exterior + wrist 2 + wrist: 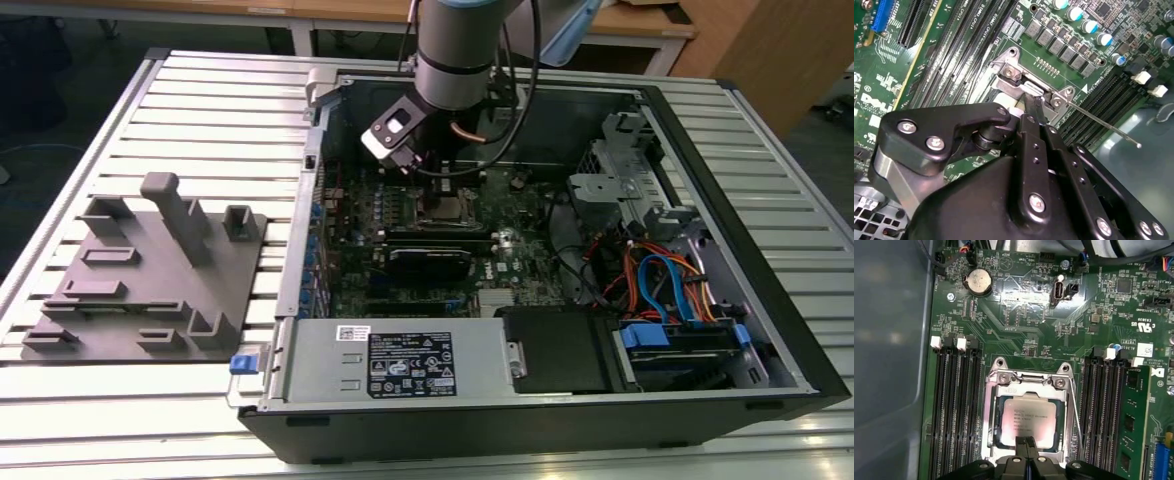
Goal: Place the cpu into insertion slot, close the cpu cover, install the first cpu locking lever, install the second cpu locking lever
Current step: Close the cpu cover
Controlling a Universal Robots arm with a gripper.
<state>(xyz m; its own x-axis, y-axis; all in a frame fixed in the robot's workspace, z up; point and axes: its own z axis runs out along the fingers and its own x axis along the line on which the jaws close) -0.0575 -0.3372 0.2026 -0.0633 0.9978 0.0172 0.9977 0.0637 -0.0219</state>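
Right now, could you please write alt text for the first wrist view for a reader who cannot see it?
The cpu lies on a green motherboard, framed by the silver cover lying over it. The shut gripper is at one edge of the cover, with black memory slots on both sides.

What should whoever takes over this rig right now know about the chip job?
The gripper is shut, its tips down at the cover's near edge.
The chip sits in the socket.
The cover lies down around it, so those two steps look done.
One lever sticks out over the memory slots, seemingly unlatched; the other I cannot make out.
Left: the levers, as far as shows.
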